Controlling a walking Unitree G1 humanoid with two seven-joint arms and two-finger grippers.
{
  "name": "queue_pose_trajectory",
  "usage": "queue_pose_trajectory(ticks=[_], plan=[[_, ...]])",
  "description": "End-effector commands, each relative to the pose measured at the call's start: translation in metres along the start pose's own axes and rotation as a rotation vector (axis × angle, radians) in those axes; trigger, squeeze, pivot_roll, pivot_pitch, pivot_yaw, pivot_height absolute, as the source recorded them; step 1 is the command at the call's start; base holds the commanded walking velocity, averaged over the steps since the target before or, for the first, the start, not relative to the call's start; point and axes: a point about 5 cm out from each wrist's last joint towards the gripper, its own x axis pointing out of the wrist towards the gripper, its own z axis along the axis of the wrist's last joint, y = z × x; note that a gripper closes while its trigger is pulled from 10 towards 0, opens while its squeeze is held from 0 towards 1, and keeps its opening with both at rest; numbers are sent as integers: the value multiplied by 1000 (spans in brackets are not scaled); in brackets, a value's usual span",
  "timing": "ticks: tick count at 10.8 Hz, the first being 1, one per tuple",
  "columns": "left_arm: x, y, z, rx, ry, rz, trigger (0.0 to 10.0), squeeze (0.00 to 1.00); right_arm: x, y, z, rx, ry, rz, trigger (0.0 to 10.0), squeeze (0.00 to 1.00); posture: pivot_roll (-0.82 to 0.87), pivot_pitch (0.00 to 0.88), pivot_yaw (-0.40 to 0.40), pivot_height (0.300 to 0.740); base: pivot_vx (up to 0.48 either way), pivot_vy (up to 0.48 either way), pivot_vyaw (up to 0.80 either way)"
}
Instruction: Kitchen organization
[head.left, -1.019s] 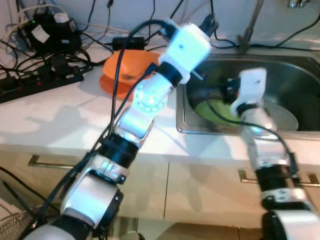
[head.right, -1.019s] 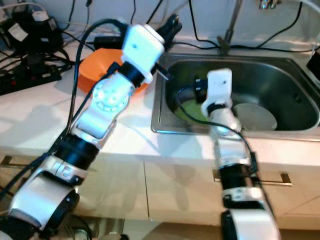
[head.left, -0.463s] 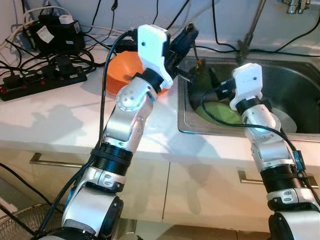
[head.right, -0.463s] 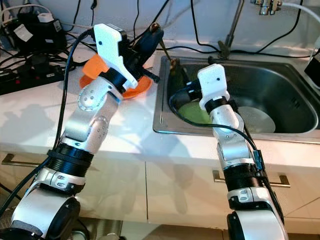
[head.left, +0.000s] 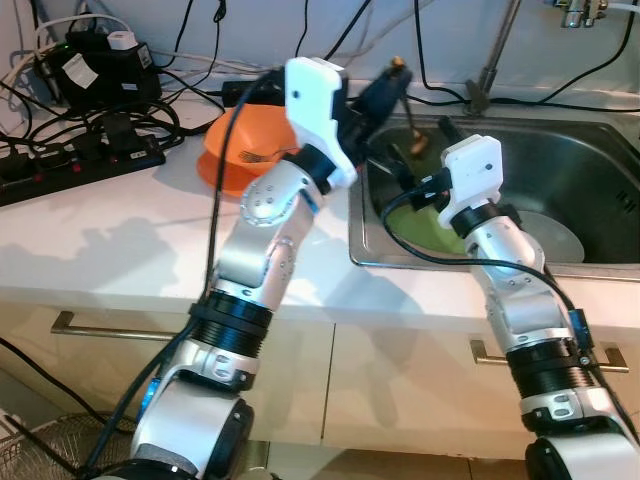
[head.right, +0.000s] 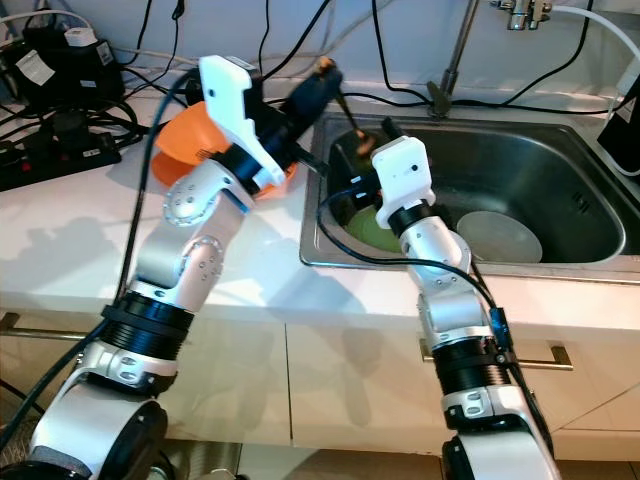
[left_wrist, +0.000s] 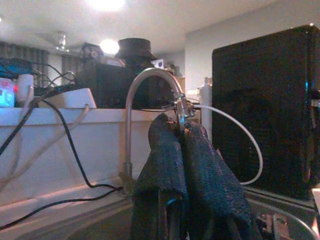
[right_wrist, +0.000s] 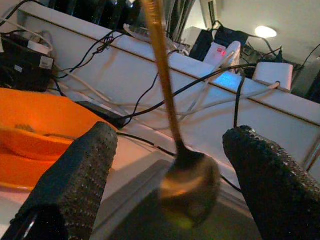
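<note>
A brass spoon held over the sink's left edge.

The right gripper (right_wrist: 165, 200) is spread wide, the spoon (right_wrist: 187, 177) hanging between its fingers, untouched. The left gripper (head.left: 385, 90) is clamped on the spoon's handle; an orange bowl (head.left: 245, 150) lies behind it.
</note>
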Motion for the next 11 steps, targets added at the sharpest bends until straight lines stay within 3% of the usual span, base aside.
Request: queue_pose_trajectory(ticks=[1,6,7,8,11], plan=[[1,-4,1,0,2,-25,10000,0,-1,2,3,2,-16,10,10000,0,117,50,-4,740,0,0,0],[-2,-15,-17,-10,78,-71,10000,0,3,-2,10,14,-35,-45,10000,0,113,52,-1,740,0,0,0],[-3,-16,-18,-8,83,-71,10000,0,3,-5,8,13,-16,-66,4471,0,112,53,0,740,0,0,0],[-3,-15,-18,-2,85,-68,10000,0,3,-7,5,13,7,-75,0,0,114,52,-2,740,0,0,0],[-4,-12,-19,15,97,-53,10000,0,2,-6,3,15,18,-77,0,0,116,56,-1,740,0,0,0]])
